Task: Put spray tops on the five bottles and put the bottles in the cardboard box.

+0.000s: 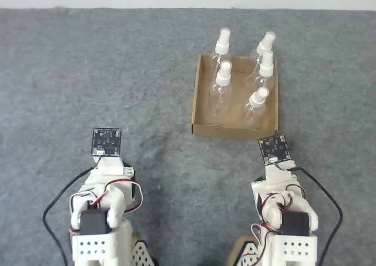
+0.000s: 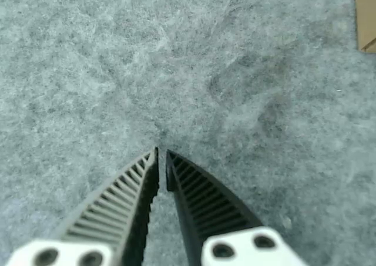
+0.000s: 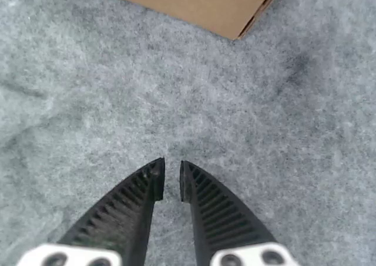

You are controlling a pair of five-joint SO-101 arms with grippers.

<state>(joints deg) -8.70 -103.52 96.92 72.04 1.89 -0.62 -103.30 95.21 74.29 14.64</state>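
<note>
Since all five bottles (image 1: 224, 81), tops on, stand in box (image 1: 234, 130), task looks done; left gripper (image 2: 161, 151), right gripper (image 3: 171, 163) narrow, empty; next: nothing but rest.

The high view looks steeply down from a fixed spot above the grey felt counter (image 1: 88, 60), with both arms at the lower edge of the frame and the cardboard box (image 1: 235, 130) upper right of centre. Each wrist camera sits just behind its own tool and faces past it at the felt from close by: the left tool (image 2: 163, 157) and the right tool (image 3: 171, 181). Both wrist views share a corner of the box with the high view, and it is nearer in the right one.
</note>
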